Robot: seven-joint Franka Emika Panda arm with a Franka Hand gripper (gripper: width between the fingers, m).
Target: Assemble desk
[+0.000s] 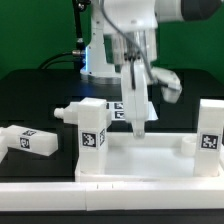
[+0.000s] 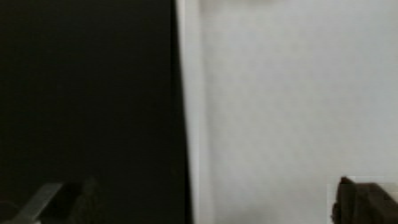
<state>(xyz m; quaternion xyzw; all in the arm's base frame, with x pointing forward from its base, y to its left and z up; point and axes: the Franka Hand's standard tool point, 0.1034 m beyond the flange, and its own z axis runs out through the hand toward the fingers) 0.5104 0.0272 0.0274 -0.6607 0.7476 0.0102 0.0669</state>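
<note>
White rimmed plastic desk top [image 1: 140, 162]: your empty, spread-fingered gripper [image 1: 137, 128] at 12 o'clock, drifting sideways, could knock the white tagged leg [image 1: 92, 135] at 10 o'clock.

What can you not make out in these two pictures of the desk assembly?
- Exterior view: the gripper covers part of the marker board.
- Exterior view: the leg tags are too small to read.
- Exterior view: the desk top is cut off at that view's right.
- Wrist view: the white surface is blurred and unidentifiable; the fingers are cut by the edge.

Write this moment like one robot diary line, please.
pincer: open | position: above desk top edge | loose leg: lying flat
</note>
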